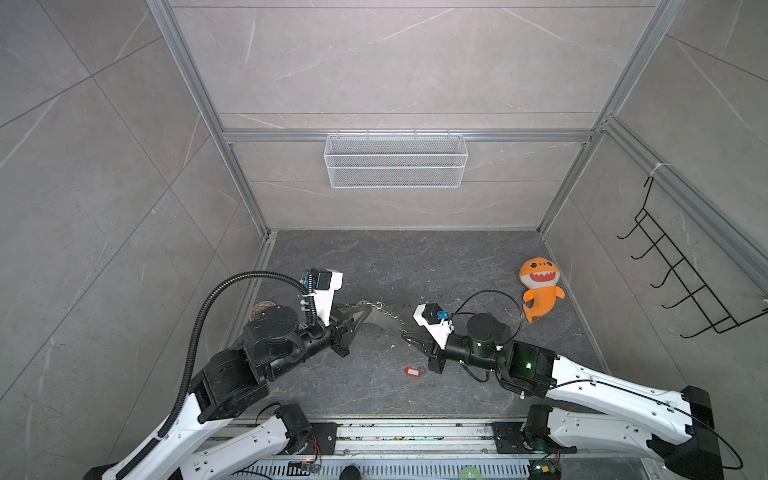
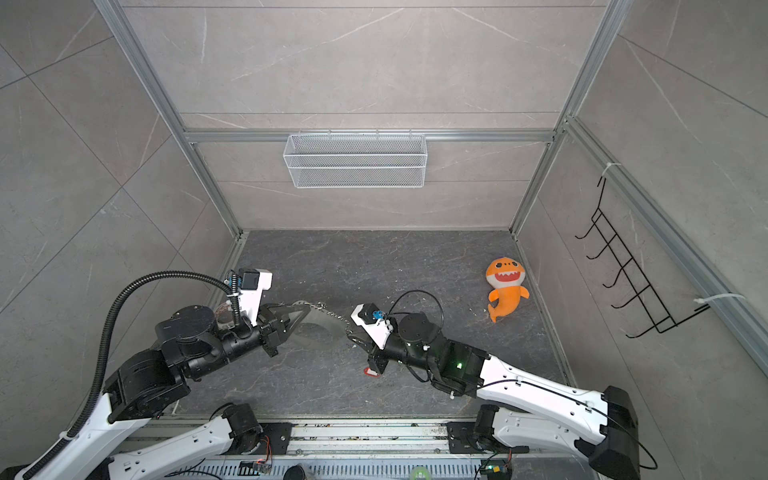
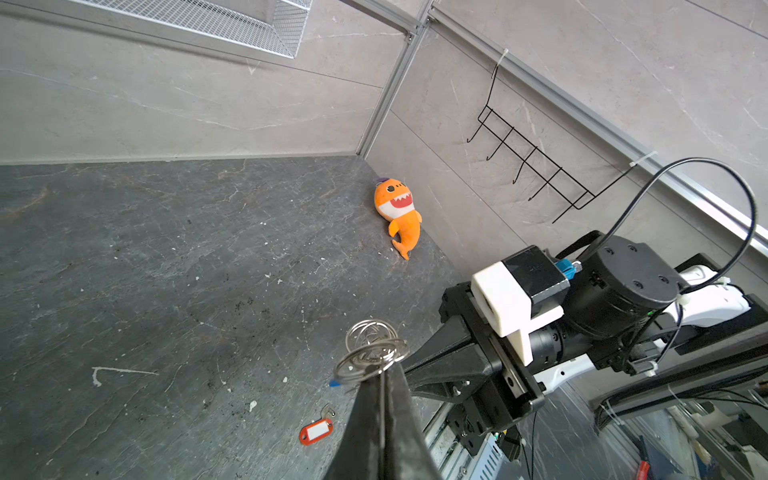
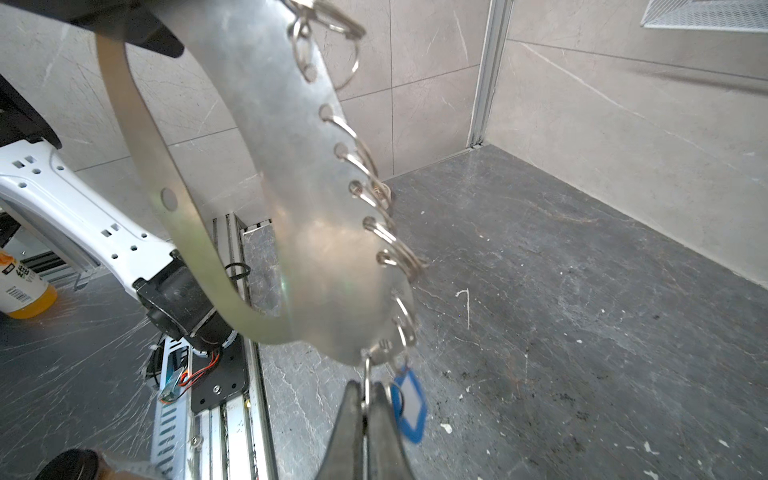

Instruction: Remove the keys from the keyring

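Over the dark veined stone floor, in a top view, the flat dull-grey keyring (image 1: 384,322) is held up between two claws: left gripper (image 1: 368,309) on one end, right gripper (image 1: 405,332) on the other. The red-tagged key (image 1: 411,370) lies loose on the floor near the keyring's right-gripper end. Left wrist view: jaws shut tight on the keyring's thin edge, springy wire rings (image 3: 370,353) bunched just past them. Right wrist view: jaws fully closed on a thin metal loop (image 4: 366,376) at the keyring's end, the glossy blue-tagged key (image 4: 409,405) dangling just beside. One key off, one to go, I'd say. Next calls for a careful twist-and-pull while left holds firm.
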Motion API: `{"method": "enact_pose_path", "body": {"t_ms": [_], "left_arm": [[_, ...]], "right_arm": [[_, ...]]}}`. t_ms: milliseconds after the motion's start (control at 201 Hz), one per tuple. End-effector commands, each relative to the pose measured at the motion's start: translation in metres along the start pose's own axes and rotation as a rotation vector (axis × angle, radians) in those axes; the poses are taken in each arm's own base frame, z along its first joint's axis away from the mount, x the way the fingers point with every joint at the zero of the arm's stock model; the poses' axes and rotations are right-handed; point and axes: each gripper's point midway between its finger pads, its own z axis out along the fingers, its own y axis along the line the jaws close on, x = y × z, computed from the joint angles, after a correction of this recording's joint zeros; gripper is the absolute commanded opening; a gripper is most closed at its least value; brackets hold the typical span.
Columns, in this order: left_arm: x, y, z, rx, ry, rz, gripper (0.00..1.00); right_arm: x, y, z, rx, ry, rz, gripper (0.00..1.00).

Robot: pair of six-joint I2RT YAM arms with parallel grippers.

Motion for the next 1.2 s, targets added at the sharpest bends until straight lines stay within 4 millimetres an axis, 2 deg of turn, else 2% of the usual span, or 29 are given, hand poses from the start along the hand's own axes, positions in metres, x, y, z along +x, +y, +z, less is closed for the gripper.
{"method": "enact_pose_path", "body": {"t_ms": [0,80,154,314,468,558,663,732,847,937,1116,1196], "left_arm": [[-0.004,0.01,-0.001,-0.053,-0.031,-0.026,0.2],[0.002,0.021,0.002,-0.1,-0.024,-0.028,0.36],[0.007,0.034,0.002,-0.16,-0.028,-0.027,0.44],[0.015,0.052,-0.002,-0.239,-0.042,-0.011,0.51],[0.015,0.056,-0.004,-0.246,-0.067,0.018,0.57],[0.019,0.039,0.003,-0.14,-0.054,0.054,0.59],[0.032,-0.007,0.017,0.131,0.001,0.109,0.56],[0.044,-0.029,0.024,0.277,0.039,0.134,0.55],[0.056,-0.041,0.034,0.357,0.093,0.163,0.49],[0.061,-0.048,0.038,0.403,0.122,0.183,0.48],[0.065,-0.06,0.036,0.485,0.127,0.225,0.48],[0.065,-0.061,0.035,0.493,0.127,0.235,0.41]], "right_arm": [[-0.001,0.007,-0.005,-0.033,0.056,0.017,0.0],[0.0,0.012,-0.007,-0.061,0.094,0.024,0.0],[0.0,0.016,-0.01,-0.08,0.128,0.025,0.0],[0.002,0.023,-0.013,-0.117,0.193,0.015,0.0],[0.0,0.021,-0.016,-0.107,0.217,0.006,0.0],[-0.005,0.021,-0.017,-0.101,0.211,0.002,0.0],[-0.011,0.021,-0.018,-0.1,0.207,-0.007,0.0],[-0.014,0.023,-0.02,-0.111,0.203,-0.02,0.0],[-0.022,0.027,-0.028,-0.144,0.187,-0.056,0.0],[-0.029,0.022,-0.034,-0.166,0.163,-0.053,0.0],[-0.041,0.02,-0.045,-0.295,0.098,0.021,0.0],[-0.041,0.023,-0.048,-0.325,0.096,0.023,0.0]]}}
